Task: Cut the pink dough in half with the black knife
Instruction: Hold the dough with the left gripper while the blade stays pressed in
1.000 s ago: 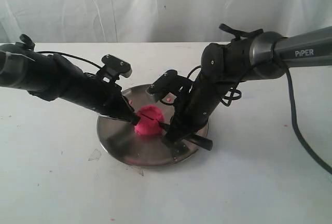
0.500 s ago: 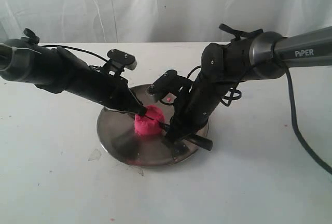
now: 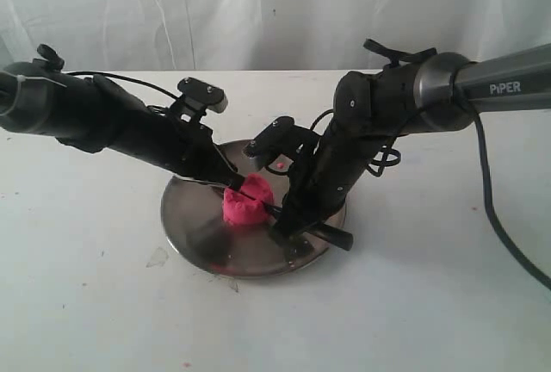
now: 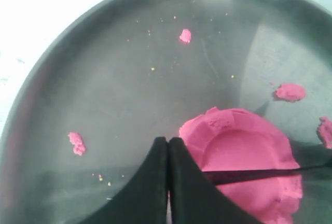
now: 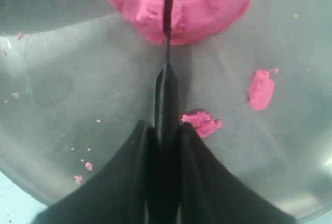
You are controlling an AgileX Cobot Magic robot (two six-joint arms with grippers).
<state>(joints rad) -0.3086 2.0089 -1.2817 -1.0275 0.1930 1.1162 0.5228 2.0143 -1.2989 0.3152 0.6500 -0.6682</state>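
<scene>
The pink dough (image 3: pixel 244 201) (image 4: pixel 244 162) (image 5: pixel 176 3) sits as one lump on the round metal plate (image 3: pixel 198 226). My right gripper (image 3: pixel 281 217) (image 5: pixel 167 128) is shut on the handle of the black knife (image 5: pixel 167 99). Its blade (image 4: pixel 259 173) lies across the dented top of the dough. My left gripper (image 3: pixel 231 182) (image 4: pixel 167 142) is shut with nothing held, its tips at the dough's left edge, just above the plate (image 4: pixel 114 94).
Small pink crumbs (image 4: pixel 77 143) (image 5: pixel 259 90) are scattered over the plate. The plate stands on a white table (image 3: pixel 86 303) with a white curtain behind. Both arms crowd over the plate from either side.
My left gripper has moved right and slightly up, staying at the dough's edge. The right arm and knife have hardly moved.
</scene>
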